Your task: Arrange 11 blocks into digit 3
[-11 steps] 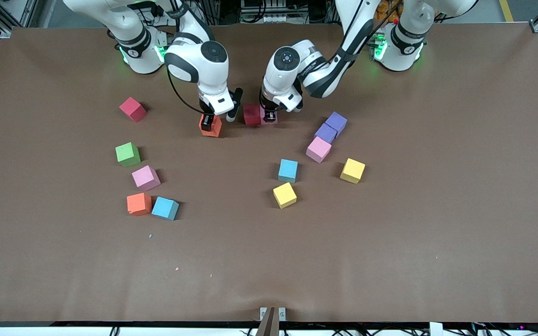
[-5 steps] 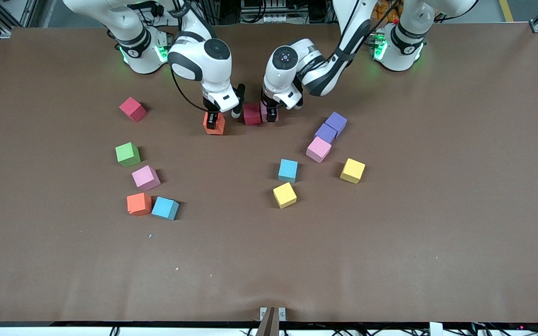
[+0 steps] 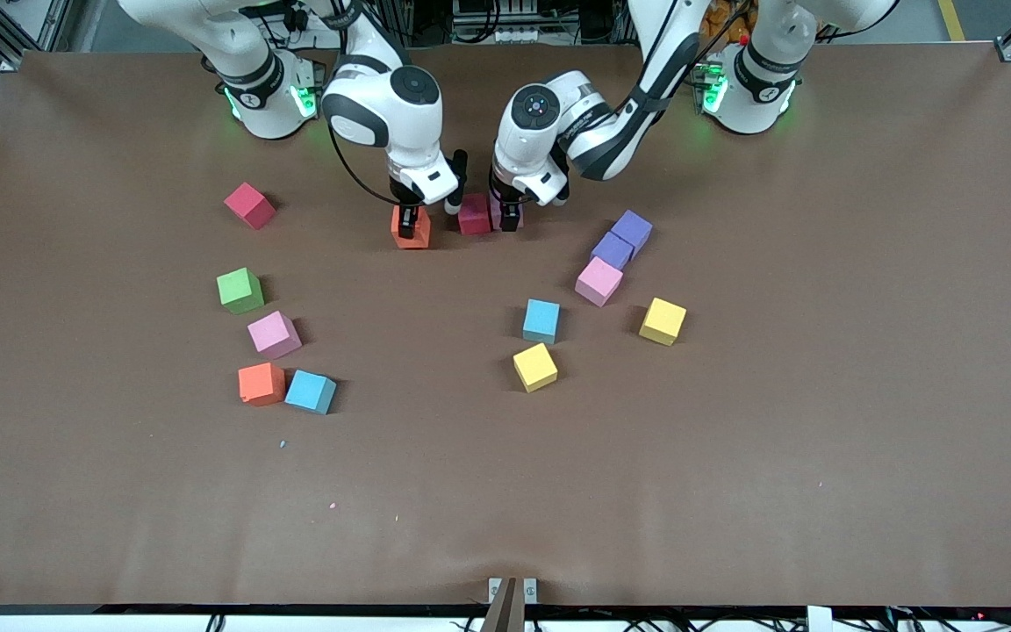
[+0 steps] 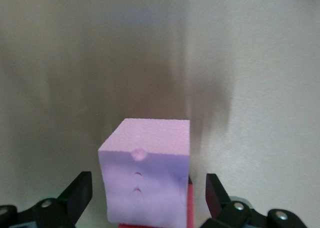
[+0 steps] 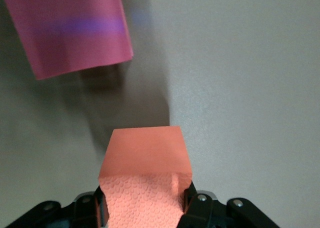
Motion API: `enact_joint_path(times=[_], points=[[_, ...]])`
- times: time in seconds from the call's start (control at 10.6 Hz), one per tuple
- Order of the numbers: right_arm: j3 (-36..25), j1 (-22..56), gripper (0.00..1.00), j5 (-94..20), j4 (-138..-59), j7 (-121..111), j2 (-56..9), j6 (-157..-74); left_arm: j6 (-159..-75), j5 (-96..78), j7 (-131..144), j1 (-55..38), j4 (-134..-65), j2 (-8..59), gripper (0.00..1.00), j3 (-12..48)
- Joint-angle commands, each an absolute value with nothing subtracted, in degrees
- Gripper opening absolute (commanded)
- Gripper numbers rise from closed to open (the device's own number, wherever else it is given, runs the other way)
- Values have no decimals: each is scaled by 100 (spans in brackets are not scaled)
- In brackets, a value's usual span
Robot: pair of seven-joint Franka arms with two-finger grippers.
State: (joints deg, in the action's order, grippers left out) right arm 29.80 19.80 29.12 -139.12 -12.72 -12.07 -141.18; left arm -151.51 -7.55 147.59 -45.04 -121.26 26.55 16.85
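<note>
My left gripper point(image 3: 510, 217) point(image 4: 147, 184) stands open around a pink block point(image 3: 497, 211) point(image 4: 145, 188) on the table, with a gap on each side of the cube. That pink block touches a crimson block point(image 3: 474, 214) point(image 5: 70, 28). My right gripper point(image 3: 411, 218) point(image 5: 145, 200) is shut on an orange block point(image 3: 412, 230) point(image 5: 145, 173), held low beside the crimson block toward the right arm's end. Loose blocks lie nearer the front camera: red point(image 3: 249, 205), green point(image 3: 240, 290), pink point(image 3: 274, 334), orange point(image 3: 261, 384), blue point(image 3: 311, 391), blue point(image 3: 541, 320), yellow point(image 3: 535, 367), yellow point(image 3: 663, 320), pink point(image 3: 598, 281).
Two purple cubes point(image 3: 613, 250) point(image 3: 632, 230) sit touching the loose pink block toward the left arm's end. A few small foam crumbs point(image 3: 331, 506) lie on the brown table point(image 3: 734, 456) near the front camera.
My left gripper has opened and let go of the pink block. My right gripper has carried the orange block closer to the crimson block.
</note>
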Motion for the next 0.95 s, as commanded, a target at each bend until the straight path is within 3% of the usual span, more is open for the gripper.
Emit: enact_joint_path(times=[0.0, 0.57, 0.85], points=[[3137, 2021, 0, 2875, -13808, -1266, -1336, -14107, -14749, -650, 14792, -4325, -12199, 2233, 100, 1696], [3261, 2048, 0, 2830, -13588, -1617, -1485, -14036, -13774, -729, 14117, -3834, -12191, 1574, 100, 1740], [3252, 2136, 0, 2821, -13474, -1573, -1634, -14027, -13729, -738, 13948, -3411, -12146, 1485, 100, 1740]])
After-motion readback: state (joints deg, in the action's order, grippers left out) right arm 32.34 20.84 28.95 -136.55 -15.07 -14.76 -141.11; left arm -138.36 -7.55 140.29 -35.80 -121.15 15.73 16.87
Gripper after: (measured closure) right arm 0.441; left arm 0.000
